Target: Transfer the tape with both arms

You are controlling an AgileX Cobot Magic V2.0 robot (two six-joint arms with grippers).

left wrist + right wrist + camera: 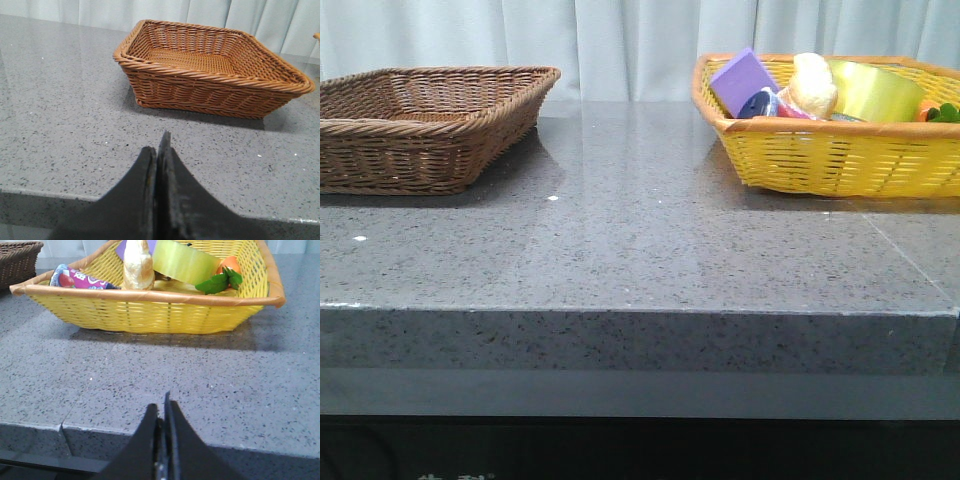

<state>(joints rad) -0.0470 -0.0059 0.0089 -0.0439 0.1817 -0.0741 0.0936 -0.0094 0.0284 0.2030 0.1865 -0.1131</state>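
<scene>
A big grey speckled stone table (640, 250) fills the front view. On its far left side sits a brown woven wicker basket (420, 125). On its far right side sits a yellow woven plastic basket with an orange rim (840, 150). The two baskets are well apart.

The big roll of see-through yellow tape (875, 92) lies inside the yellow basket, leaning at a tilt toward the back. Next to it in the basket is a pale yellow rounded toy (812, 85), a purple block (743, 78), and a small orange thing with green leaves (224, 276). A shiny pink and blue packet (77, 279) lies at one corner of the same basket.

The left black gripper (159, 150) hangs over the near edge of the table, facing the brown basket. Its two fingers are pressed together and hold nothing.

The right black gripper (164, 410) hangs over the near edge of the table too, facing the yellow basket. Its two fingers are also pressed together and hold nothing. Neither gripper touches the tape.

White curtains (620, 40) hang behind the table.
</scene>
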